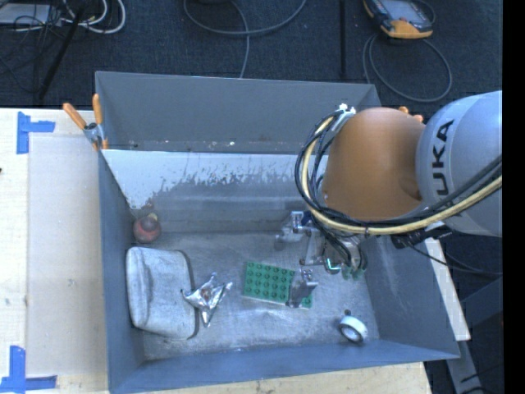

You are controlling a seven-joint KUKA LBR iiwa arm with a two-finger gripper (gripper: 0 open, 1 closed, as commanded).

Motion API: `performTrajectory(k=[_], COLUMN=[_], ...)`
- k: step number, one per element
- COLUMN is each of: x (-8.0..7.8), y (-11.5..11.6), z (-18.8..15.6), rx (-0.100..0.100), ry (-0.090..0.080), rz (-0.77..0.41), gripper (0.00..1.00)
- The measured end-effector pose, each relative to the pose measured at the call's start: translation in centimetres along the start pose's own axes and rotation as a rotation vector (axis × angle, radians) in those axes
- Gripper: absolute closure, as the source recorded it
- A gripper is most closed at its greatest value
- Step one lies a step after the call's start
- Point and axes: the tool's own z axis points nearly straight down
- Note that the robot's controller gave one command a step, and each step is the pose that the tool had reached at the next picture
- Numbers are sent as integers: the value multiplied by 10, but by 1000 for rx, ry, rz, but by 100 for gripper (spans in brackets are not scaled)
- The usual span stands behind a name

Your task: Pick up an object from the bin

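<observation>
My gripper (305, 279) hangs below the orange wrist cover in the right half of the bin, its tips at the right edge of a flat green studded plate (271, 282). That plate lies on the bin floor just left of the fingertips. I cannot make out whether the fingers are round it or beside it. A small white tape roll (353, 328) lies near the front right corner, below and to the right of the gripper.
A crumpled silver foil piece (207, 295) lies left of the plate, against a folded grey cloth pad (157, 292) at the left wall. A small reddish-brown round thing (147, 227) sits at the back left. The arm overhangs the bin's right side.
</observation>
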Motion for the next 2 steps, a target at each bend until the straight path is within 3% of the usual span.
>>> performTrajectory(k=[1, 2], x=[-18, -19], y=[-7, -7], z=[117, 114], rx=[-1, -2], ry=[-11, -10], rz=[105, 107], gripper=[0, 100])
